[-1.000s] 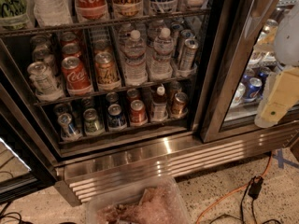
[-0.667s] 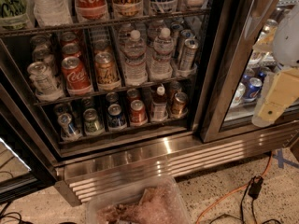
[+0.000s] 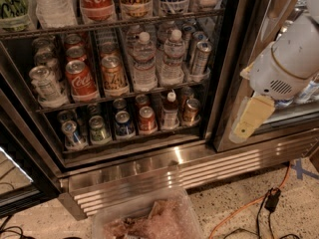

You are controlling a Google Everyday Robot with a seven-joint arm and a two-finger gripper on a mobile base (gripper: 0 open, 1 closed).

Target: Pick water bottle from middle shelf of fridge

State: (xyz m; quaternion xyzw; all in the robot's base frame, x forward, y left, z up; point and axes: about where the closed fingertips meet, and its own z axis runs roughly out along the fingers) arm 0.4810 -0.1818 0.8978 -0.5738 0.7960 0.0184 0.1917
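Two clear ribbed water bottles with white caps (image 3: 144, 59) (image 3: 173, 57) stand side by side on the middle shelf (image 3: 124, 95), a thin dark wire rack in the fridge (image 3: 164, 156). Soda cans stand to their left and right on the same rack. My gripper (image 3: 250, 119), a cream-coloured piece below the white arm (image 3: 286, 63), hangs at the right in front of the steel door post. It is outside the fridge, to the right of the bottles and lower than them. It holds nothing that I can see.
A Coca-Cola can (image 3: 80, 78) and other cans fill the left lanes. The lower rack holds cans and a small bottle (image 3: 170, 109). A louvred base grille (image 3: 209, 171), a clear plastic bin (image 3: 149, 222), an orange cable (image 3: 239, 209) and black cables lie below.
The arm and gripper have moved left and slightly down, from the right edge towards the fridge's door post. The bottles and cans have not moved.
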